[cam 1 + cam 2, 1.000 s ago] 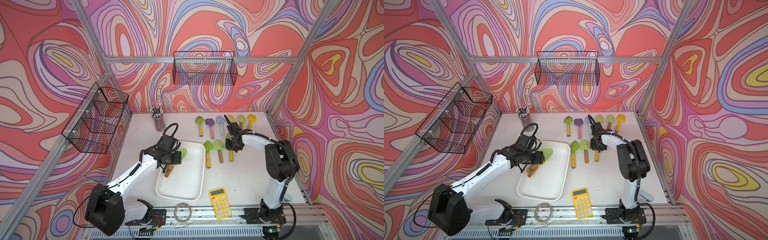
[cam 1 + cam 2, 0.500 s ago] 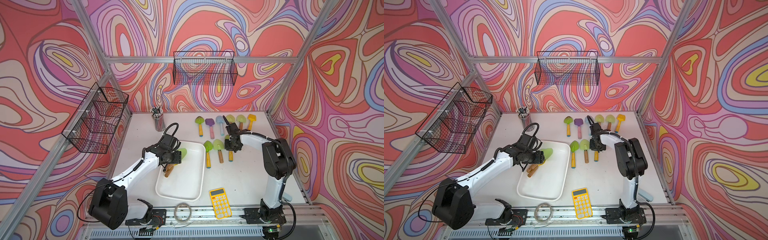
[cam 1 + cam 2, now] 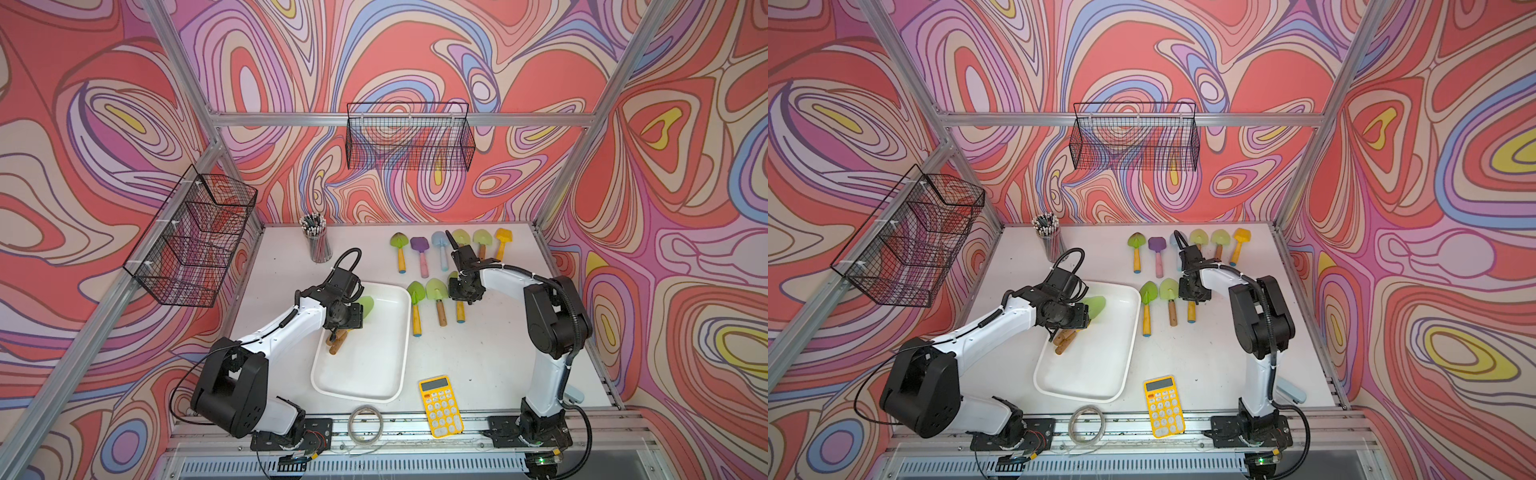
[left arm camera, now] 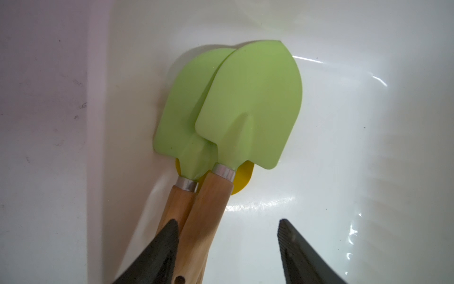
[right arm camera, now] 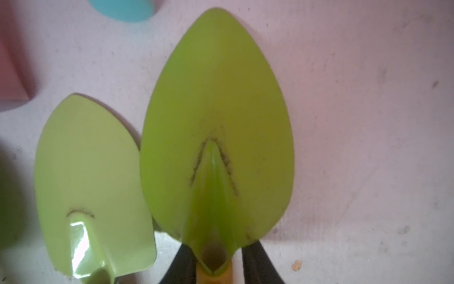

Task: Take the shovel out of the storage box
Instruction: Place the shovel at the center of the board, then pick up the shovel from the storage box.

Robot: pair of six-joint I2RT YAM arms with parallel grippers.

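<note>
right gripper (image 5: 217, 257): jaws have just eased apart around the handle of the lime shovel (image 5: 216, 118), which lies flat on the table (image 5: 368, 147), so it is delivered | left gripper (image 4: 227, 228): jaws wide apart over two pale-green shovels (image 4: 253, 105) stacked in the far corner of the storage box (image 3: 368, 365), likely the next pick | left wrist best shows a yellow piece (image 4: 244, 180) underneath; both top views show one blade

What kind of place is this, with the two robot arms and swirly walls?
Most likely a robot test cell rather than a real workshop: an aluminium frame holds swirl-printed walls around a white table, and toy shovels lie in rows on it.
</note>
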